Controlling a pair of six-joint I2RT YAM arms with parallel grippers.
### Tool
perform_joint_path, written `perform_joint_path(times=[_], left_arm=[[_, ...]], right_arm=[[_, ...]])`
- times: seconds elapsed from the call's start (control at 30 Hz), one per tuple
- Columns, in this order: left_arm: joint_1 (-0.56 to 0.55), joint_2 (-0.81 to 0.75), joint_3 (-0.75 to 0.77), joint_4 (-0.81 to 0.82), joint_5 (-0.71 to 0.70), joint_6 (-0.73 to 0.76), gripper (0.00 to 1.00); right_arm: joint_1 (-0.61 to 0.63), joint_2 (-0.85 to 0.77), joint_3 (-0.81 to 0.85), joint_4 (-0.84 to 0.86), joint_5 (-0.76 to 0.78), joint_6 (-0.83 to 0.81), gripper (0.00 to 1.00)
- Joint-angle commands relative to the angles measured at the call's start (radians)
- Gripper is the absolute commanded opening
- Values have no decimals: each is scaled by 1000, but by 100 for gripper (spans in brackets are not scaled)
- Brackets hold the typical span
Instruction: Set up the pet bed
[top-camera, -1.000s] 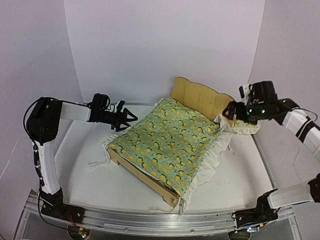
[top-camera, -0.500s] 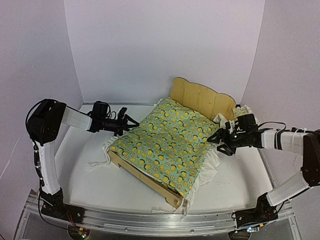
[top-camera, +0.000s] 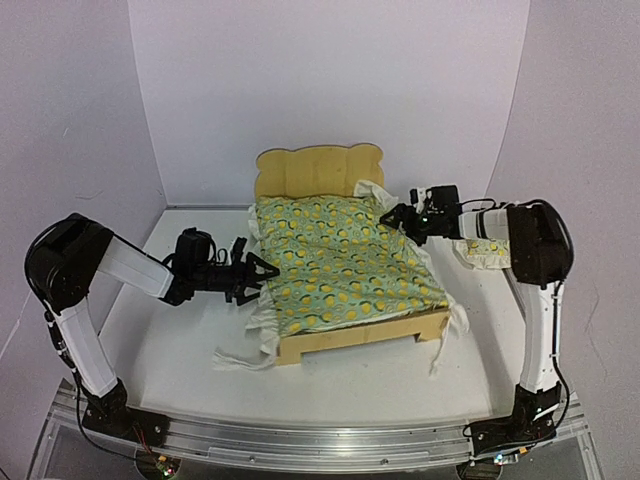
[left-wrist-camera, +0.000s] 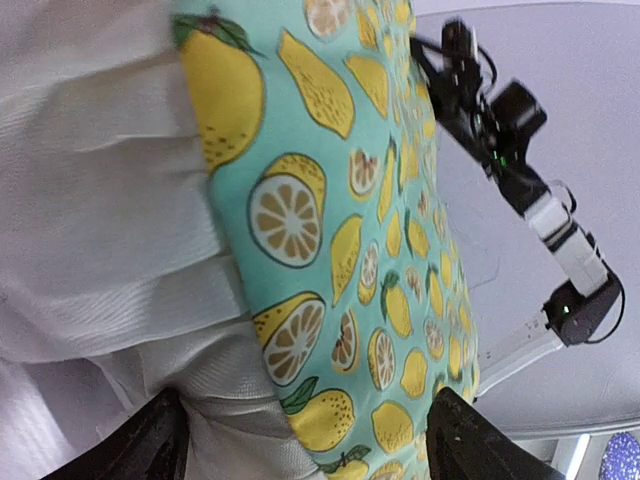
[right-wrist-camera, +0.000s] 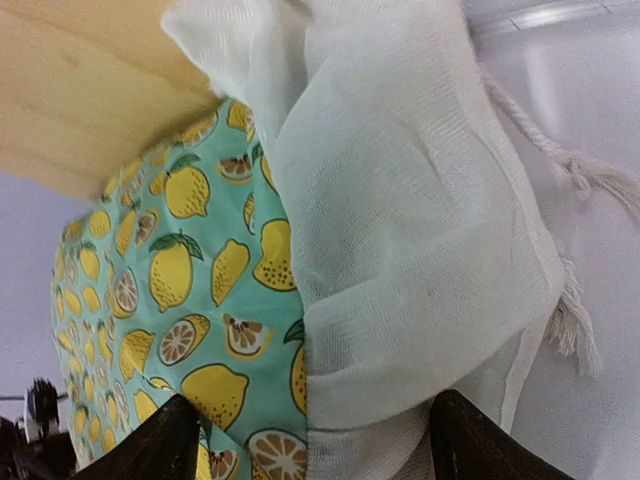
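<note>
The pet bed (top-camera: 362, 338) stands mid-table, its curved plywood headboard (top-camera: 318, 170) toward the back wall. A lemon-print blanket (top-camera: 340, 258) covers it and hides the mattress pad. My left gripper (top-camera: 258, 275) is open at the bed's left side. In the left wrist view its gripper (left-wrist-camera: 305, 445) straddles the blanket's white ruffle (left-wrist-camera: 100, 200), with one of the fingertips (left-wrist-camera: 150, 445) at the lower left. My right gripper (top-camera: 392, 215) is open at the right head corner. In the right wrist view its gripper (right-wrist-camera: 315, 445) has the ruffle (right-wrist-camera: 400, 230) between its jaws, beside the headboard (right-wrist-camera: 90, 80).
A small ruffled lemon-print pillow (top-camera: 487, 250) lies on the table to the right, behind my right forearm. The ruffle's corner and a cord (top-camera: 235, 358) trail onto the table at the bed's front left. A frayed cord (right-wrist-camera: 560, 170) hangs by the right corner.
The bed has swung round, so its headboard now faces the back centre. My right gripper left the pillow and came to the bed's head corner. My left gripper moved toward the table's front, still at the bed's side.
</note>
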Motion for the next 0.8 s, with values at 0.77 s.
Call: perform_joint_path(times=[0.77], left_arm=[[93,-275,358,-563,-582,498,94]], right_arm=[[5,-687,-281,-641,322,-255,98]])
